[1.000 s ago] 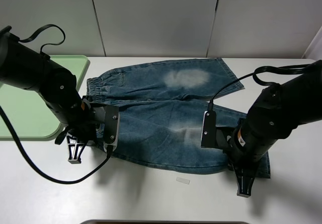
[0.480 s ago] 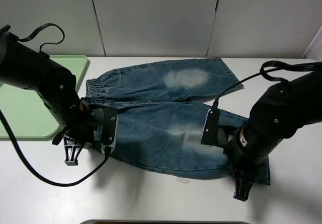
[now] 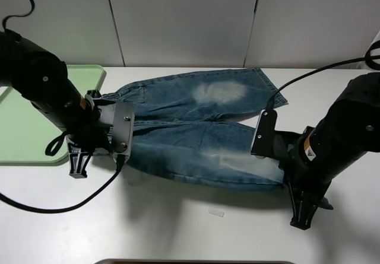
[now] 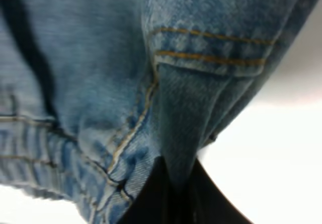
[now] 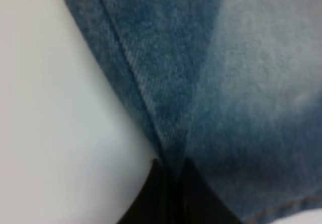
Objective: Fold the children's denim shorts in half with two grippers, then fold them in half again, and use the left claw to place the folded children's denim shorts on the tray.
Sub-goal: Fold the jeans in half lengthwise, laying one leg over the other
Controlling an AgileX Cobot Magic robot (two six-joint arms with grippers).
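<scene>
The near edge of the children's denim shorts (image 3: pixel 196 133) is hanging above bare table (image 3: pixel 178 228), the tray (image 3: pixel 24 127) lying beside the waistband. The left gripper (image 4: pixel 176 183) and right gripper (image 5: pixel 171 171) are pinching denim, arms angling down.

One pair of children's denim shorts (image 3: pixel 202 127), one light-green tray (image 3: pixel 24 139), one small tape strip (image 3: pixel 216 213) on the surface (image 3: pixel 172 234), two grippers: left gripper (image 4: pixel 176 196), right gripper (image 5: pixel 171 191)
</scene>
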